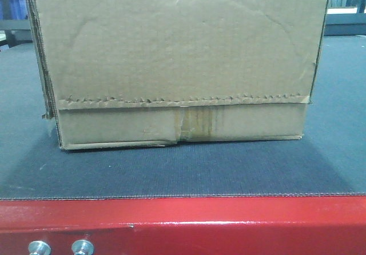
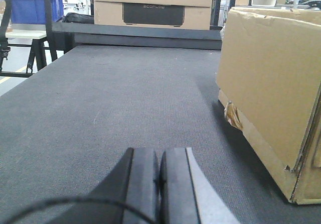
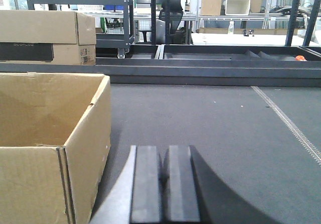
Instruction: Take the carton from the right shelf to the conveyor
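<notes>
The carton (image 1: 177, 60) sits on the conveyor (image 1: 183, 169), broad face toward the red frame (image 1: 189, 220), long axis running along that edge, open top up. Left gripper (image 2: 159, 176) and right gripper (image 3: 164, 181) flank it, both pinched closed on nothing. Another box (image 2: 153, 5) sits behind the belt. Taped seam, stained tear bottom middle.

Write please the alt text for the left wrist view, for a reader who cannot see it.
A large brown carton stands on the dark grey conveyor, at the right of the picture. The left tool is shut and empty at the bottom edge, apart from the carton. Behind the belt are another cardboard box and a blue bin.
</notes>
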Robot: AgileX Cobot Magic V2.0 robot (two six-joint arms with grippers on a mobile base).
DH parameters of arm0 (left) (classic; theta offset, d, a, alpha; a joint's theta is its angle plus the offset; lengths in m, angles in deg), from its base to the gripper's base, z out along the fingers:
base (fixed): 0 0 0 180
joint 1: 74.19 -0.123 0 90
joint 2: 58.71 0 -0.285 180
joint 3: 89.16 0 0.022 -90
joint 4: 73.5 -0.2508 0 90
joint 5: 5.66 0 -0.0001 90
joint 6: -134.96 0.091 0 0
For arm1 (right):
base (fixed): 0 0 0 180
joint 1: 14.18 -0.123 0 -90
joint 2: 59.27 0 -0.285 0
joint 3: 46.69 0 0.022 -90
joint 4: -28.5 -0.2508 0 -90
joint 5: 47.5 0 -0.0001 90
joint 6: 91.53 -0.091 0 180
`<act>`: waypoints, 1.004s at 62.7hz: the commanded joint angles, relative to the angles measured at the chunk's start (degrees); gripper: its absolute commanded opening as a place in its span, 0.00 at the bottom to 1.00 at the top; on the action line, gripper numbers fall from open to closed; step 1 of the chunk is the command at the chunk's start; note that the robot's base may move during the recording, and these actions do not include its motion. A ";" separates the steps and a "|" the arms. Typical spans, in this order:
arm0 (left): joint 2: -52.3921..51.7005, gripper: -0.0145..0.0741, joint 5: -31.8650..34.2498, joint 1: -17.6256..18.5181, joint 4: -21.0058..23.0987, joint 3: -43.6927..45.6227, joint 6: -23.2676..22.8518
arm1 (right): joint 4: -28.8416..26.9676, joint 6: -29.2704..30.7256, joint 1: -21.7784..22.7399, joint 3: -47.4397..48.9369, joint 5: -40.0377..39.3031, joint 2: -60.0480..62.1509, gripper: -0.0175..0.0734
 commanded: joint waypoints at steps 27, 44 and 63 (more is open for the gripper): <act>-0.29 0.17 1.29 -0.10 0.27 0.12 0.31 | -5.70 7.01 5.81 -9.67 -12.27 1.49 0.12; -0.29 0.17 1.29 -0.10 0.27 0.12 0.31 | -7.80 7.01 6.76 -28.48 -22.03 10.46 0.12; -0.29 0.17 1.17 -0.10 0.27 0.12 0.31 | -7.80 7.01 6.64 -32.42 -23.56 12.69 0.12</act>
